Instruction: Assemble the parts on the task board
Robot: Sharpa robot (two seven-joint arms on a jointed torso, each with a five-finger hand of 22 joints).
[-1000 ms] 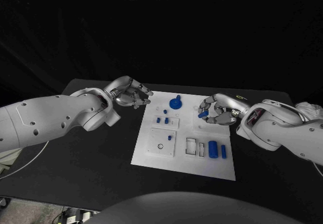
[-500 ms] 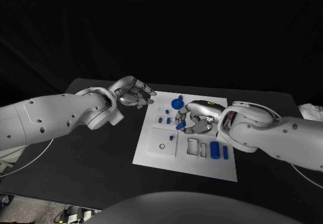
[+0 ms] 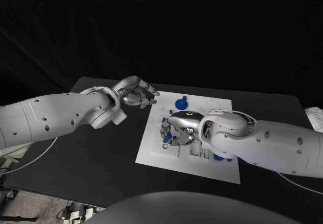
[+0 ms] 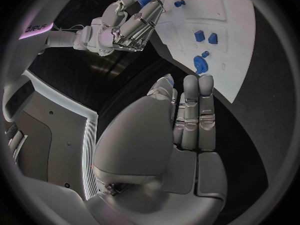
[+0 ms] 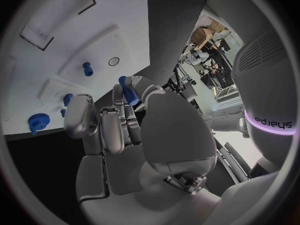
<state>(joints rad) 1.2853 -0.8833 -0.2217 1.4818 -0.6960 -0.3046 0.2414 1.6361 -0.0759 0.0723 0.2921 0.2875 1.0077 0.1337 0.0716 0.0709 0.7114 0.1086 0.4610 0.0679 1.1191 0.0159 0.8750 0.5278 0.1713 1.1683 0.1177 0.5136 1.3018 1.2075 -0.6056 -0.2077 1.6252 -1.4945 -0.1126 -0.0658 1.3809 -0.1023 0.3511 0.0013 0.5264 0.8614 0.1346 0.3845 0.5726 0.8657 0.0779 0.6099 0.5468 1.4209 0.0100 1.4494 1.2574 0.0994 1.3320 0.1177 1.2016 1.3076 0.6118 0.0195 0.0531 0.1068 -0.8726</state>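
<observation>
Partway through, a small blue part (image 5: 124, 92) is pinched in the right hand (image 3: 178, 135) over the white task board (image 3: 151, 151). Other blue parts (image 3: 216, 157) remain unplaced. The left hand (image 3: 138, 95) hovers beside the board, fingers loosely curled, nothing held.

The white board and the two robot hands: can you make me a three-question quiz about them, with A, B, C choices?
1. Where is the right hand?
A. over the board
B. off the table
C. on the left hand

2. What colour is the round gear at the board's far end?
A. red
B. blue
C. yellow

3. What is the left hand doing?
A. holding the gear
B. pressing the board
C. holding nothing, beside the board

Answers: 1 A, the head view shows it above the board's middle. 2 B, the gear is blue like the other parts. 3 C, its fingers hold nothing, over the black table.
</observation>
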